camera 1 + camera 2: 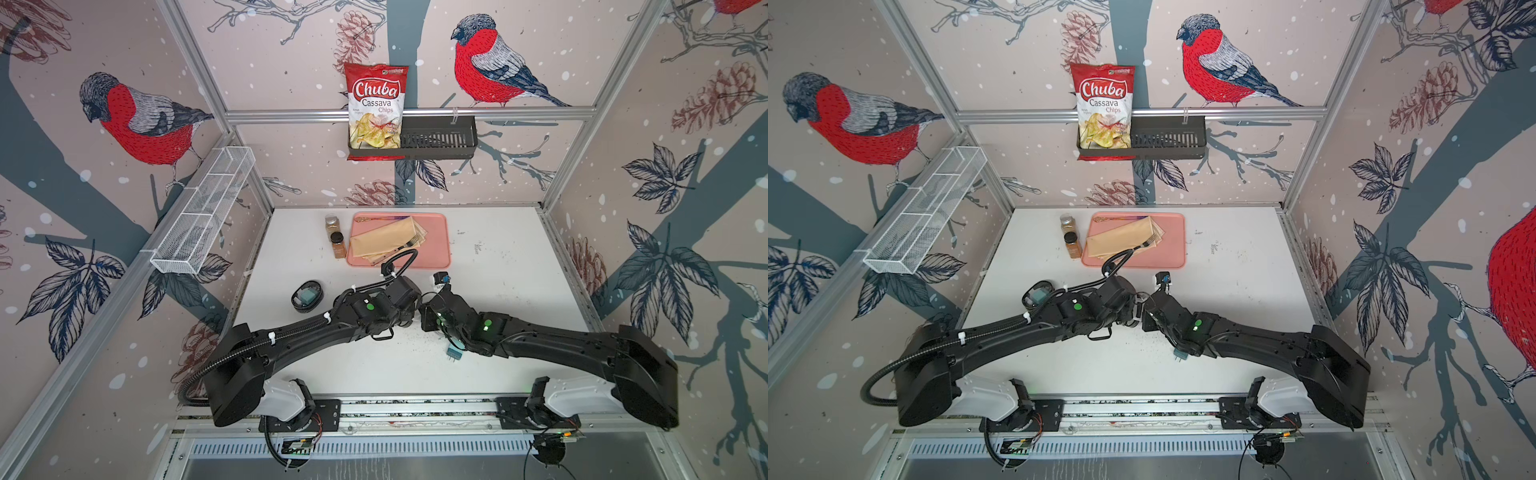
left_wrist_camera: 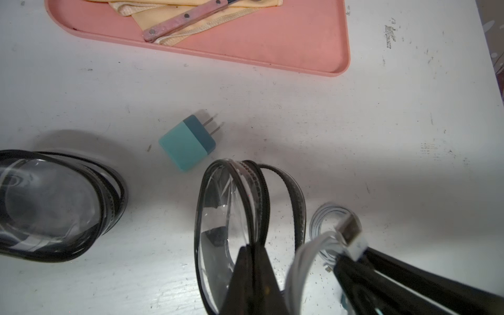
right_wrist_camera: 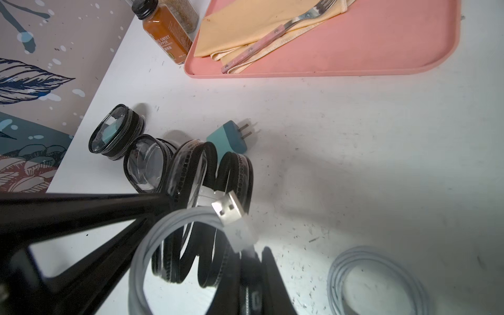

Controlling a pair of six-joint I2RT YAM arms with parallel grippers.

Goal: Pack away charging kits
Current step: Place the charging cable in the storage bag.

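Honestly, you're at the fiddly bit. Your left gripper (image 2: 252, 261) is pinched tight on the clear-lidded half of the open case (image 2: 231, 218). That case is held up above the table (image 2: 381, 136), on the robot's side of the pink tray (image 2: 313, 41). Your right gripper (image 2: 354, 259) is closed narrow on a coiled white cable (image 3: 152, 245). Its USB plug (image 3: 227, 208) pokes right at the gap between the case's two halves.

What I'd worry about:

- The coil looks about as wide as the opening. A loop could catch on the rim and spring loose once you let go.
- That pinch is on a thin bit of lid. Push the cable in hard and the case could twist out, or fold shut on the plug.
- A loose teal adapter (image 2: 186, 143) lies between the tray and the held case. Lower the case towards the tray and you'll knock it away.
- An empty case (image 3: 144, 163) sits on the table, clear of the held one. A low swing could topple it into the packed case (image 3: 116, 131) beside it.
- A second cable (image 3: 376, 281) lies farther from the tray, under your right arm's path.
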